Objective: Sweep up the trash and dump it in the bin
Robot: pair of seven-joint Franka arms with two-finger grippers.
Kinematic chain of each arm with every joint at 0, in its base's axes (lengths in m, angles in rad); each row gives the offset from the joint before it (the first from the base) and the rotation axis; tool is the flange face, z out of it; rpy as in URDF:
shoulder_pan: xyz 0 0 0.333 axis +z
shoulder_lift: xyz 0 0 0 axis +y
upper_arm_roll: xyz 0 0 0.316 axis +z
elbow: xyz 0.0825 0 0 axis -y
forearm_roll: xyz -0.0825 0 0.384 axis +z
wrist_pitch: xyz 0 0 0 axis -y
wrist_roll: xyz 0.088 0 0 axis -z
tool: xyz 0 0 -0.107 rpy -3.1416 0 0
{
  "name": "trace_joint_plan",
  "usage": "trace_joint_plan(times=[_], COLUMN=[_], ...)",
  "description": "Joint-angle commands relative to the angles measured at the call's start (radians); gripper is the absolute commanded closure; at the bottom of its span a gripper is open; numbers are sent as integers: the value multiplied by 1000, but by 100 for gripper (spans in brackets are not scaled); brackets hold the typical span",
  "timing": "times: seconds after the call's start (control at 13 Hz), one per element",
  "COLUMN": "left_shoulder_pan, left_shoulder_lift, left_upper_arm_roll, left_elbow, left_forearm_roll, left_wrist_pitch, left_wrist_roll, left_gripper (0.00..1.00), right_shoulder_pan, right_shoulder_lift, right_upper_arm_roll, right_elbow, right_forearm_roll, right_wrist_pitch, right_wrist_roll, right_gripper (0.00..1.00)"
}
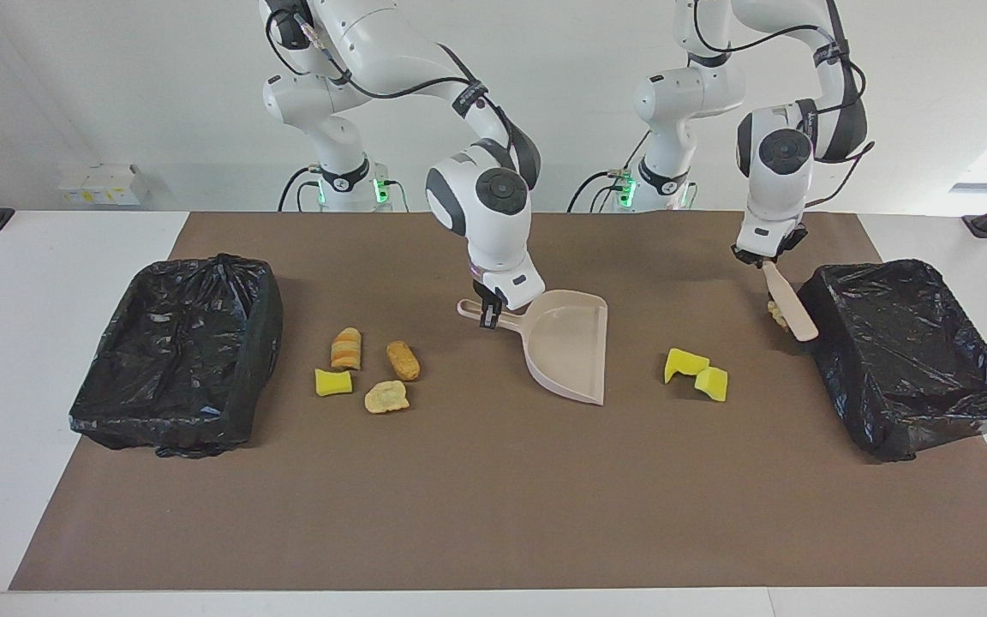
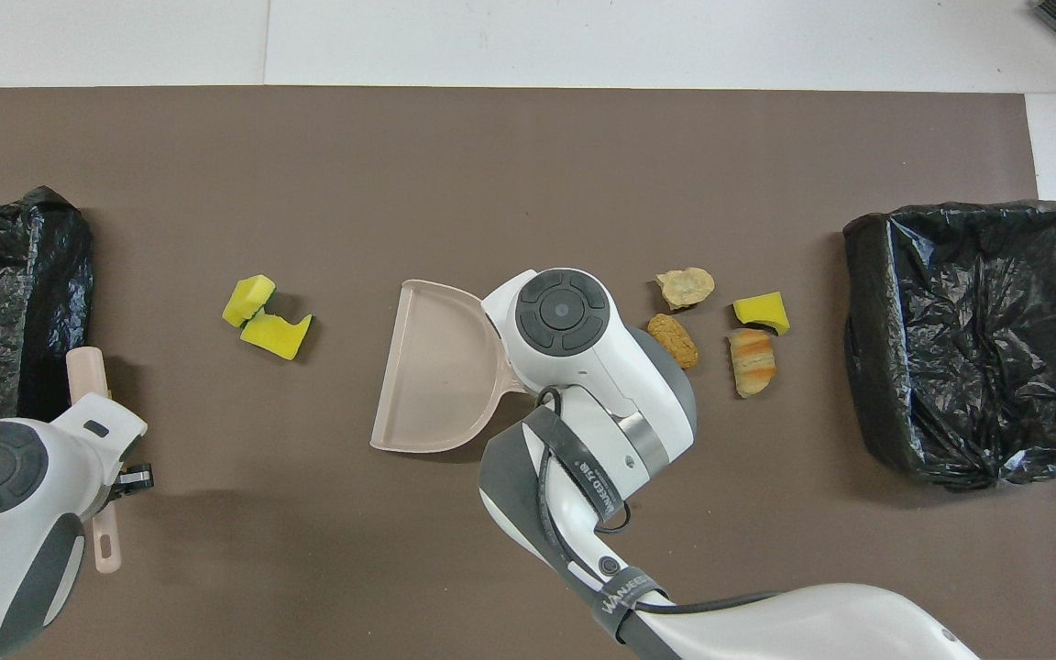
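A brown mat (image 1: pixel 493 497) covers the table (image 1: pixel 31 343), bearing two bins (image 1: pixel 176 351), dustpan (image 1: pixel 575 347), scraps (image 1: pixel 369 373).

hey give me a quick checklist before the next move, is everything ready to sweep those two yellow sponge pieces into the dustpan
1. Left gripper shut on the brush handle: ok.
2. Right gripper shut on the dustpan handle: ok.
3. Dustpan lip facing the two yellow sponge pieces: ok.
4. Brush beside the sponge pieces: not ok; it hangs by the bin at the left arm's end.
5. Pale scrap under the brush head, whether it is stuck to the bristles: cannot tell.
6. Dustpan lip flat on the mat: cannot tell.
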Motion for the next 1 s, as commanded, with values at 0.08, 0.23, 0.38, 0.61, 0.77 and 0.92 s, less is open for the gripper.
trace_joint_plan(times=[0.08,0.23,0.38,0.61,0.77,0.92], left_shoulder_pan=[-17,-58,-124,-221,-230,-229], left_shoulder_lift=[23,41,87,158,173,163], left_upper_arm_roll=[7,4,4,4,4,7], left_elbow=[-9,14,79,204,301,330], left_forearm_roll=[-58,-97,-109,-132,-137,-135], left_wrist_pitch=[51,60,49,-1,-132,-226], left_wrist_roll=[-40,-92,-226,-334,-314,-232], left_gripper=[100,100,100,100,100,100], right_shoulder_pan=[-11,-11,-11,-12,-12,-12], right_shoulder_lift=[-14,-14,-14,-14,-14,-14], right_upper_arm_roll=[7,7,7,7,7,7], right_elbow=[-19,-19,-19,-18,-18,-18], right_forearm_roll=[-12,-12,-12,-12,-12,-12], right_wrist_pitch=[4,3,3,3,3,3], right_wrist_roll=[8,10,10,10,11,13], right_gripper=[100,100,100,100,100,100])
